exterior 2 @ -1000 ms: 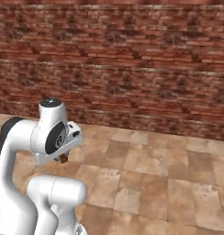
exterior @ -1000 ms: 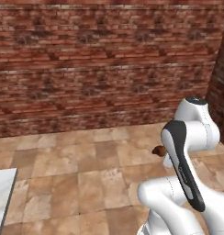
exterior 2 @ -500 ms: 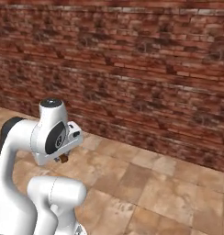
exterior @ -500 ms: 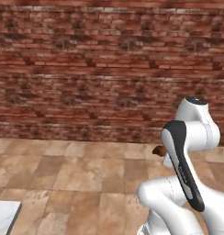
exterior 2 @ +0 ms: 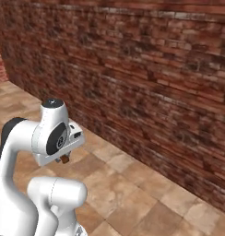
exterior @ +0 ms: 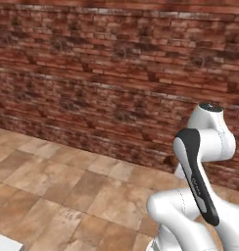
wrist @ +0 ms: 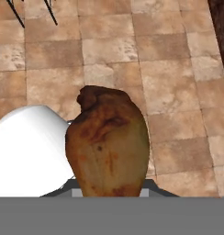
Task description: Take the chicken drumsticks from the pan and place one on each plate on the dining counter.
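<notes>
The arm is folded upright close to its base, upper link vertical, wrist bent forward and down. The tool [exterior 2: 64, 159] is tucked beneath the wrist, its jaws clamped narrowly on a chicken drumstick [wrist: 108, 144].

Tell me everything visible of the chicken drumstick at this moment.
The chicken drumstick is an orange-brown, glazed piece with darker scorched patches and a knobby darker end pointing away from the hand. In the hand view it stands up from the gripper, shut on its base, above tiled floor. From the right base view a small brown bit shows under the hand.
</notes>
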{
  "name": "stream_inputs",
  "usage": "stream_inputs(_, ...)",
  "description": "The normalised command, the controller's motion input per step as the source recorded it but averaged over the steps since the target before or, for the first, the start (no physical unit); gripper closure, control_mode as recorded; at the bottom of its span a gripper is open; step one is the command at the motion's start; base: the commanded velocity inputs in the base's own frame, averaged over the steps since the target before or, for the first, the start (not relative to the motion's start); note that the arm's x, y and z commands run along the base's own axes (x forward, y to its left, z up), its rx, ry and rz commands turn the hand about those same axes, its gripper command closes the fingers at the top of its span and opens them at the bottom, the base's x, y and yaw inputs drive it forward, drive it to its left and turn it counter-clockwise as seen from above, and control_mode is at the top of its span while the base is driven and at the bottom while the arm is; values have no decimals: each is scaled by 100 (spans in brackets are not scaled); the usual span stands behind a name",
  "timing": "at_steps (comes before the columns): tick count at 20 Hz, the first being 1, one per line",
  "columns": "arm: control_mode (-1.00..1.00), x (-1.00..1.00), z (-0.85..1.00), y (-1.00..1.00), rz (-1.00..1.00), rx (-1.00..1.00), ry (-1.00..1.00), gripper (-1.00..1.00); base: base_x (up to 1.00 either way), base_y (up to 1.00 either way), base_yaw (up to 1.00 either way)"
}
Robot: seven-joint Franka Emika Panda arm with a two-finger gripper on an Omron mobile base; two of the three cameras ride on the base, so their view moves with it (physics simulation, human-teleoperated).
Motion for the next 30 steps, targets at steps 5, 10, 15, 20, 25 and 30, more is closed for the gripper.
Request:
stream_inputs(5,100,0,0,0,0,0,0,100,90,7,58)
stream_inputs(10,100,0,0,0,0,0,0,100,82,9,59)
stream_inputs(15,100,0,0,0,0,0,0,100,70,9,62)
stream_inputs(20,100,0,0,0,0,0,0,100,59,0,65)
stream_inputs(25,100,0,0,0,0,0,0,100,67,-6,62)
stream_inputs(30,100,0,0,0,0,0,0,100,75,-41,54)
